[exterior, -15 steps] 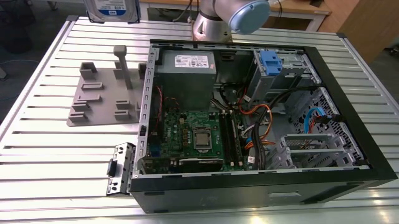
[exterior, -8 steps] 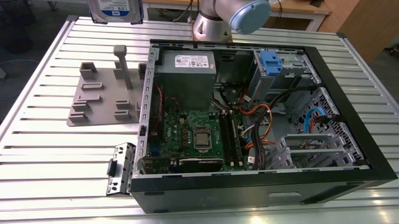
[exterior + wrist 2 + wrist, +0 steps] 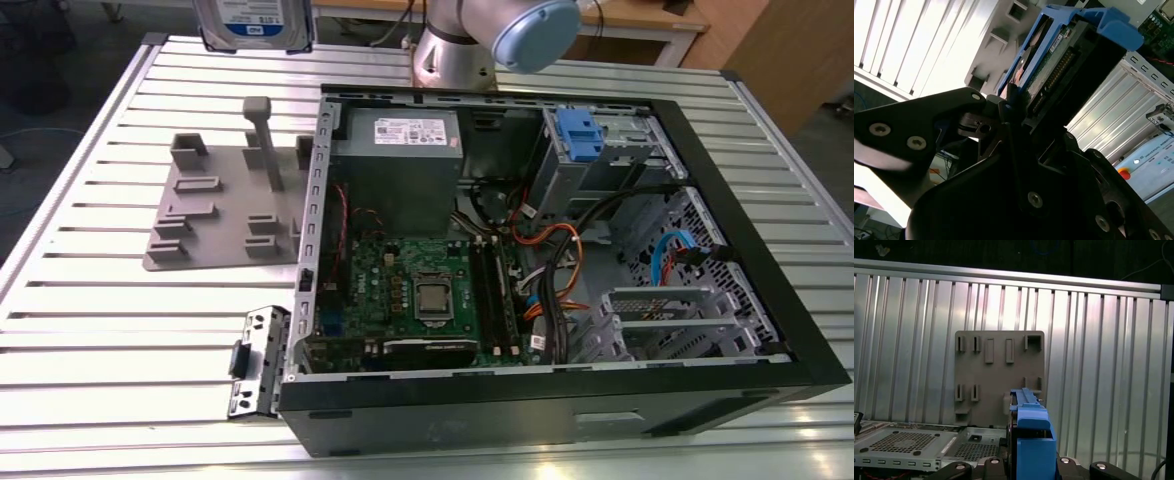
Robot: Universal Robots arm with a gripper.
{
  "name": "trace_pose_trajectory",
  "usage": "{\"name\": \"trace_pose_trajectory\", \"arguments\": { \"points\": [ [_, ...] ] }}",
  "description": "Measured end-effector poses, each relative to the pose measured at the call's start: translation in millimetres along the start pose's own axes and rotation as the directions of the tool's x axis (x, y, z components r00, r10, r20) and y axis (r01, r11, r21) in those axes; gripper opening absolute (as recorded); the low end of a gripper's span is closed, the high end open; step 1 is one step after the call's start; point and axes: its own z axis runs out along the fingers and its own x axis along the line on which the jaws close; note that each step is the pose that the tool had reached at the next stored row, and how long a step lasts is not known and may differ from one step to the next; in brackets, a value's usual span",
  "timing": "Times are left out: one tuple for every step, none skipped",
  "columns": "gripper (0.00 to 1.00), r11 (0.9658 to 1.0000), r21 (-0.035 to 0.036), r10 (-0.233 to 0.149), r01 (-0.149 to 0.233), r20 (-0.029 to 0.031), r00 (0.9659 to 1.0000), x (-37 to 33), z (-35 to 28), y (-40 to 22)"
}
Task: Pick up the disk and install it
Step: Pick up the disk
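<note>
The gripper [image 3: 1021,112] is clamped narrow on the disk [image 3: 1054,65]. In the second wrist view its black fingers pinch one end while the blue-framed rest juts out free. In the exterior view the disk [image 3: 254,25] hangs in the air at 11 o'clock, label toward the camera, clear of the table [image 3: 107,300] and cut off by the frame edge. The arm [image 3: 461,50] stands at 12 o'clock, just behind the case [image 3: 561,410]. The case lies open on its side on the table, taking up the middle and the span from 1 to 6 o'clock. Inside it a power supply [image 3: 396,170] sits at the case's 11 o'clock, a green board [image 3: 414,290] at its 7 o'clock, and a blue latch [image 3: 577,130] at its 1 o'clock on a grey drive cage. A grey tray [image 3: 220,215] with upright pegs lies flat on the table at 9 o'clock, just beside the case wall. A small silver-grey bracket [image 3: 256,362] lies at 7 o'clock, just beside the case's corner. In the first wrist view the disk's blue frame [image 3: 1031,440] stands edge-on in front of the tray [image 3: 999,370].
</note>
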Motion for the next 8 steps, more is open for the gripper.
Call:
{"name": "trace_pose_trajectory", "arguments": {
  "points": [
    [0.36, 1.0000, 0.0000, 0.000, 0.000, 0.0000, 1.0000, 0.3, 0.0, -0.9],
    [0.36, 1.0000, 0.0000, 0.000, 0.000, 0.0000, 1.0000, 0.7, 0.0, -1.7],
    [0.36, 1.0000, 0.0000, 0.000, 0.000, -0.0001, 1.0000, 1.0, -0.1, -2.6],
    [0.36, 1.0000, 0.0000, 0.000, 0.000, 0.0000, 1.0000, 1.3, -0.1, -3.4],
    [0.36, 1.0000, 0.0000, 0.000, 0.000, 0.0000, 1.0000, 1.7, -0.1, -4.2],
    [0.36, 1.0000, -0.0001, 0.000, 0.000, -0.0001, 1.0000, 2.0, -0.1, -5.0],
    [0.36, 1.0000, -0.0001, 0.000, 0.000, -0.0001, 1.0000, 2.4, -0.2, -5.8],
    [0.36, 1.0000, -0.0001, 0.000, 0.000, -0.0001, 1.0000, 2.8, -0.2, -6.6]
  ]
}}
